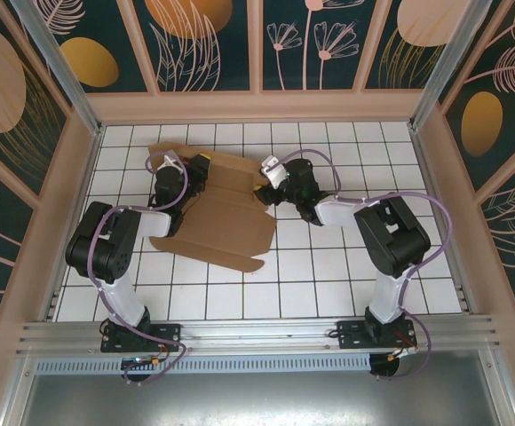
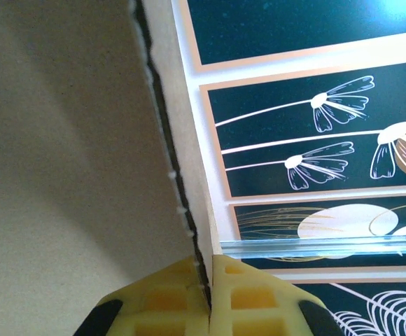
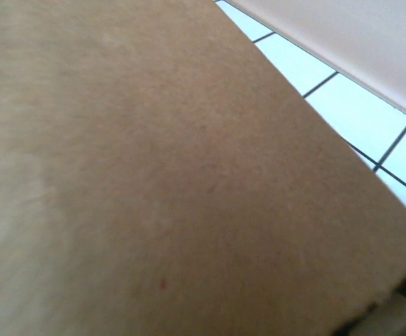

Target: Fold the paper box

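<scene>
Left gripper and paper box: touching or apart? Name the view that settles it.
Touching. The left wrist view shows the left gripper pinched shut on the paper box's edge.

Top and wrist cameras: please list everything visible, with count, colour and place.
plain brown cardboard paper box: one die-cut sheet, brown, mid-table between the arms.
tiled table: one, white, dark grid lines, under everything.
enclosure walls: three, dark teal, flower prints, around the table.
metal rail: one, silver, near edge.
left arm: one, black and white, left side; jaws shut on the box's edge.
right arm: one, black and white, right side; wrist at the box.
</scene>
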